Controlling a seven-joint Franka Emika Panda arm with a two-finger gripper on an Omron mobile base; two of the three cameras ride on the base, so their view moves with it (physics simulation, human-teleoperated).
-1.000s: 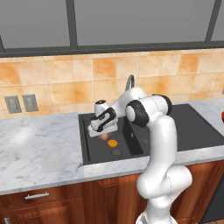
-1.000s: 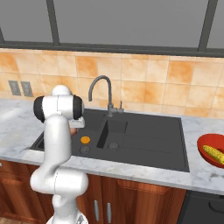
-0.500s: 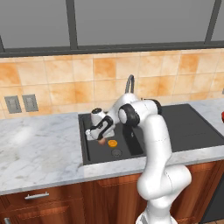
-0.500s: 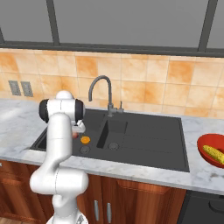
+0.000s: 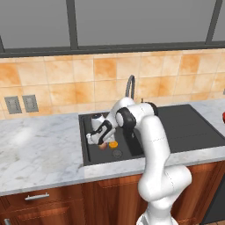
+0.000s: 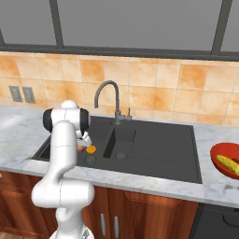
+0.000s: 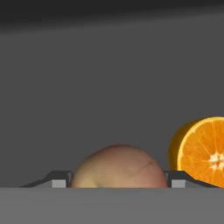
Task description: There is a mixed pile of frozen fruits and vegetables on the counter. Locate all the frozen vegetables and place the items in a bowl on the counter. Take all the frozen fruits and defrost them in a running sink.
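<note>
While arm reaches down into sink (image 5: 176, 127) left basin, gripper (image 5: 100, 141) low over basin floor — jaws wide, either side of apple (image 7: 119, 167), grip itself not clear. Orange half (image 7: 202, 151) just right of apple, cut face up. Far right on counter (image 6: 205, 186) — corn (image 6: 228, 164) in red bowl (image 6: 218, 161).

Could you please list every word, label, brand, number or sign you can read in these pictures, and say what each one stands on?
There is no readable text in any view.
The wall outlets are blank plates.
The sink and gooseneck faucet carry no brand mark.
The orange half and the reddish-tan apple between the gripper fingers have no sticker.
The red bowl holding the corn cob is plain.
</note>
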